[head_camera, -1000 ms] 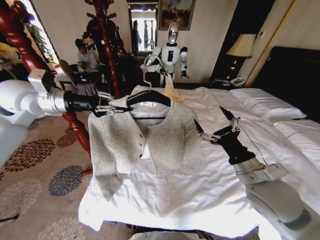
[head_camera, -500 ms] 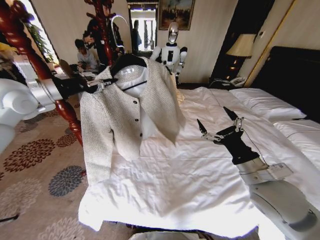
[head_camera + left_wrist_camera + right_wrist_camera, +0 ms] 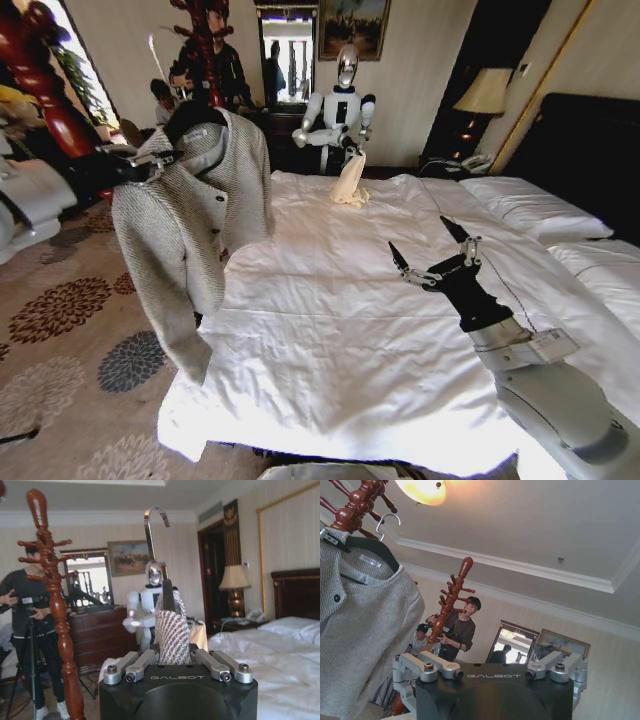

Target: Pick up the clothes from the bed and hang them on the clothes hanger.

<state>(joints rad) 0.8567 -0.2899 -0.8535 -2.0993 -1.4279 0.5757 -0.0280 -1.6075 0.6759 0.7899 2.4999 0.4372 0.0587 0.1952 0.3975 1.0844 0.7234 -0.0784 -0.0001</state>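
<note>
My left gripper (image 3: 150,160) is clamped on the shoulder of the clothes (image 3: 190,225), which hang on the clothes hanger (image 3: 190,113) in the air beyond the bed's (image 3: 330,330) left edge, apparently clear of the duvet. My right gripper (image 3: 432,262) hovers over the bed's middle, fingers spread, holding nothing.
</note>
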